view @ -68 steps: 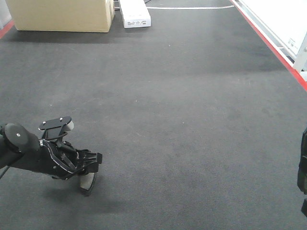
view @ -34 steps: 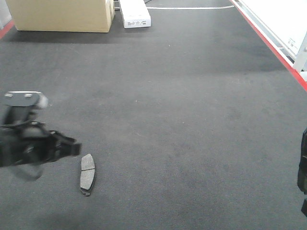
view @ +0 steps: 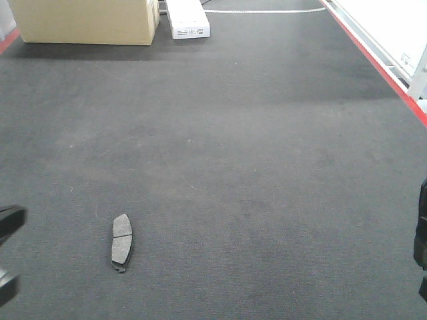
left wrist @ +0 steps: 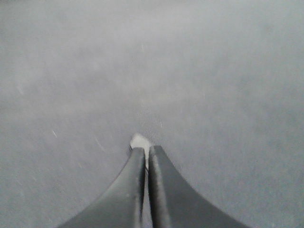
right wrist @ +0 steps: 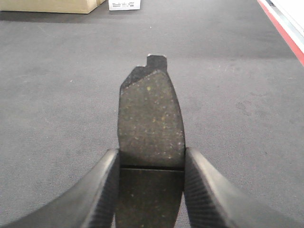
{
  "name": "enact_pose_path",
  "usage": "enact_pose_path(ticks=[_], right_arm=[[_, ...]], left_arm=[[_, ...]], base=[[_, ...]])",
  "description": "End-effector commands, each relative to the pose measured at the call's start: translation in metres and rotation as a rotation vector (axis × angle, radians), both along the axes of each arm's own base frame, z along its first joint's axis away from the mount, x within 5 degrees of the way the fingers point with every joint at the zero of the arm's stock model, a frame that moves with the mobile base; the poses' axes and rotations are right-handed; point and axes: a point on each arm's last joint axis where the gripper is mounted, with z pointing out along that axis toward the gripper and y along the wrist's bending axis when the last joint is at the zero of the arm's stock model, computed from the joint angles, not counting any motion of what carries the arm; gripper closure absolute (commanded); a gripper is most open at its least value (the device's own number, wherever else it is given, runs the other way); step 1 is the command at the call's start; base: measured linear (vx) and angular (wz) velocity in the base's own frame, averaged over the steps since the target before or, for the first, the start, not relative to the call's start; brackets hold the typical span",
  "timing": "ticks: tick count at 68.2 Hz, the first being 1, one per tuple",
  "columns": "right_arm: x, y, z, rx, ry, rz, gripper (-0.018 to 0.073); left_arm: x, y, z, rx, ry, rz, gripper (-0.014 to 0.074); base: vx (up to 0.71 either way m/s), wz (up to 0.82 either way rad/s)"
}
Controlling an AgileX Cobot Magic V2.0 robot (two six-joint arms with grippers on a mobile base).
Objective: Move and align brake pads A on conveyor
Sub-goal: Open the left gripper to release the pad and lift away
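Note:
One brake pad (view: 121, 242) lies flat on the dark felt conveyor (view: 253, 147), near the front left, its long side running roughly front to back. In the left wrist view my left gripper (left wrist: 146, 151) is shut with nothing between its fingers, with that pad on the blurred belt beyond them. Only a dark blurred piece of the left arm (view: 8, 223) shows at the left edge, well apart from that pad. My right gripper (right wrist: 151, 156) is shut on a second brake pad (right wrist: 151, 118), which sticks out forward, grainy face up, above the belt. The right arm (view: 421, 237) sits at the right edge.
A cardboard box (view: 83, 20) and a white box (view: 187, 19) stand at the far back left of the belt. The red frame edge (view: 380, 67) runs along the right side, with a white surface beyond it.
My left gripper let go of the brake pad, which now lies on the belt, and the arm pulled back left almost out of view. The right arm has not moved.

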Motion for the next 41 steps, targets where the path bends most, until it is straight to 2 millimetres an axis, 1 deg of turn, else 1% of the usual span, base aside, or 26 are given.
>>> enact_pose_path(ticks=[1, 8, 17, 24, 41], right_arm=[[0.002, 0.000, 0.018, 0.014, -0.116, -0.002, 0.0565], [0.002, 0.000, 0.018, 0.014, -0.116, -0.002, 0.0565], [0.002, 0.000, 0.018, 0.014, -0.116, -0.002, 0.0565], [0.002, 0.000, 0.018, 0.014, -0.116, -0.002, 0.0565], [0.002, 0.000, 0.018, 0.014, -0.116, -0.002, 0.0565]], left_arm=[[-0.014, 0.005, 0.013, -0.057, -0.151, 0.026, 0.0603], [-0.030, 0.009, 0.011, -0.072, -0.202, 0.024, 0.0603], [-0.041, 0.012, 0.012, -0.084, -0.243, 0.020, 0.0603], [-0.044, 0.012, 0.013, -0.088, -0.260, 0.020, 0.0603], [-0.044, 0.012, 0.013, -0.087, -0.255, 0.019, 0.0603]], base=[[0.00, 0.00], [0.00, 0.00], [0.00, 0.00], [0.00, 0.00], [0.00, 0.00]])
